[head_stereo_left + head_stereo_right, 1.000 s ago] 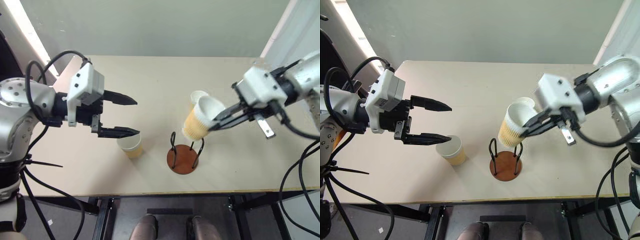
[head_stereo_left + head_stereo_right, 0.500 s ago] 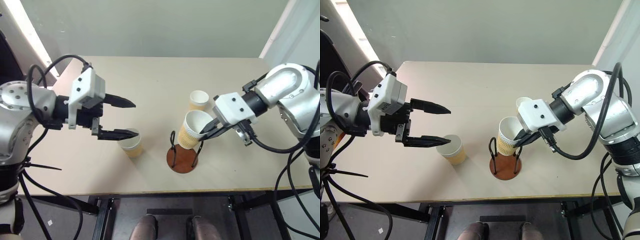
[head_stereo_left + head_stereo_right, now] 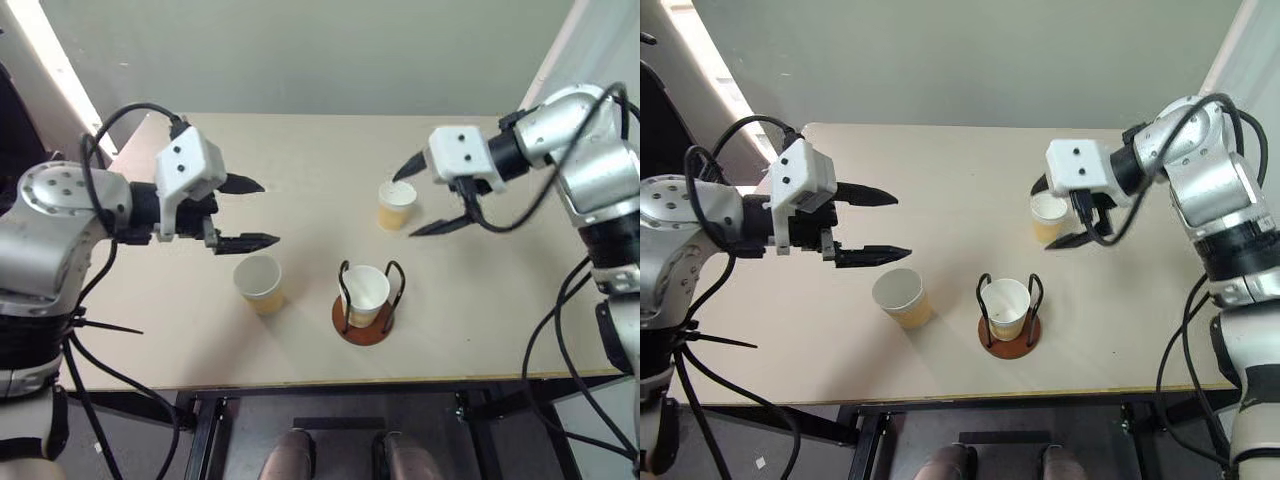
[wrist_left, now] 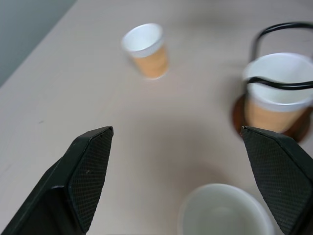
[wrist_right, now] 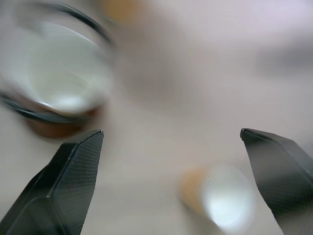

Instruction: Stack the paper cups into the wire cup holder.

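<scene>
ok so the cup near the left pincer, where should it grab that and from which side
Grip the cup across its upper wall, just under the rim, coming from the robot's left, where the open left pincer hovers. It stands upright, mouth up, and widens toward the top, so a squeeze there probably won't slip. The cup holder on its other side stands apart.

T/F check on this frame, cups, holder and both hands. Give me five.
1. One paper cup sits upright inside the wire cup holder. True.
2. The right hand is shut on a cup. False: it is open and holds nothing.
3. Two cups stand loose on the table: the near cup and the far cup. True.
4. The left hand grips the near cup. False: it is open, apart from that cup.
5. The holder lies tipped over. False: it stands upright.
</scene>
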`<state>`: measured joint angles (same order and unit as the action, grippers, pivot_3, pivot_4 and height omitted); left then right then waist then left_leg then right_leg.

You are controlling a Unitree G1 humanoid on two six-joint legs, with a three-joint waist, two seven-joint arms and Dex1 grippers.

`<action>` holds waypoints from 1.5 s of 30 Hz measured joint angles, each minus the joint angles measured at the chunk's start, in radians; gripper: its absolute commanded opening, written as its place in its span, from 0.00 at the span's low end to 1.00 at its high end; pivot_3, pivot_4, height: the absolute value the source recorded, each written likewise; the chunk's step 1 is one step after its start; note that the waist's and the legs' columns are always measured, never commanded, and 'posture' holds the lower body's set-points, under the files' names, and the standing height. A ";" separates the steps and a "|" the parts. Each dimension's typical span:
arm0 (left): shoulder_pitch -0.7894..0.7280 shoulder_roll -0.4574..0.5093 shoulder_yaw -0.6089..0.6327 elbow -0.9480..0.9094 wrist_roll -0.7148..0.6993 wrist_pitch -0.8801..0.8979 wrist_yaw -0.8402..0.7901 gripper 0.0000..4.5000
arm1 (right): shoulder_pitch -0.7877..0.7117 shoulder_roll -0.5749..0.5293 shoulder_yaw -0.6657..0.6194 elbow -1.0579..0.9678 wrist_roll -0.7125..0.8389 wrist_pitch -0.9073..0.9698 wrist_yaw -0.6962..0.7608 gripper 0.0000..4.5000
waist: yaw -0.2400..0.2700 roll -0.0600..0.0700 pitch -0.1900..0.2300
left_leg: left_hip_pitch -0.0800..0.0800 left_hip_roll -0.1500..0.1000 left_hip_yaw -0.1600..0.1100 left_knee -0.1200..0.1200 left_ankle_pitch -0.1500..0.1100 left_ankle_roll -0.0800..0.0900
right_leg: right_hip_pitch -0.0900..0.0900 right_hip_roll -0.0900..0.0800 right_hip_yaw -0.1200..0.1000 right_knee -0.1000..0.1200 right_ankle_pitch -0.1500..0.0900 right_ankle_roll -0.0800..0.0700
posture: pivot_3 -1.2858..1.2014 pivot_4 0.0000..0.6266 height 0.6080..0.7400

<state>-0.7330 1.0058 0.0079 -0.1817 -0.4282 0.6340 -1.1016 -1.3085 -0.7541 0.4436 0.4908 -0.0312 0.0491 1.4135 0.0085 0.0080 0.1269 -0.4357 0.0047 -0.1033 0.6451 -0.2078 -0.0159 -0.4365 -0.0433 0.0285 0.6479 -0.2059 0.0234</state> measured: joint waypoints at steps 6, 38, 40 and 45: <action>-0.004 -0.029 -0.025 0.007 0.051 -0.019 0.052 1.00 | -0.058 0.160 0.060 0.397 -0.203 -0.182 -0.143 1.00 | 0.001 0.000 0.000 | -0.002 0.000 0.000 -0.003 -0.002 -0.004 | -0.005 0.000 0.000 0.000 0.005 0.009 | 0.52 0.24 1.00; 0.070 0.038 0.070 -0.125 -0.104 0.059 -0.070 1.00 | -0.154 0.174 -0.097 0.381 -0.123 -0.297 0.048 0.00 | 0.002 0.002 0.001 | -0.010 0.004 0.001 -0.006 0.001 -0.022 | -0.012 0.002 -0.004 -0.001 0.004 0.007 | 0.52 0.24 1.00; 0.082 0.055 0.090 -0.127 -0.143 0.059 -0.119 1.00 | -0.116 0.098 -0.081 0.180 0.026 -0.210 0.144 0.00 | 0.003 0.002 0.001 | -0.012 0.005 0.001 -0.006 0.001 -0.023 | -0.012 0.003 -0.004 -0.002 0.003 0.006 | 0.52 0.24 1.00; 0.095 0.082 0.118 -0.106 -0.203 0.045 -0.223 1.00 | -0.071 -0.088 0.003 -0.207 0.356 -0.017 0.196 0.00 | 0.002 0.002 0.001 | -0.013 0.006 0.001 -0.003 0.004 -0.024 | -0.011 0.004 -0.004 -0.003 0.002 0.007 | 0.52 0.24 1.00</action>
<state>-0.6378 1.0881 0.1257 -0.2879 -0.6313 0.6786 -1.3247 -1.3799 -0.8417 0.4467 0.2836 0.3250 0.0322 1.6091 0.0103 0.0096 0.1278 -0.4489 0.0108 -0.1022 0.6417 -0.2043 -0.0394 -0.4480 -0.0393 0.0247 0.6451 -0.2037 0.0301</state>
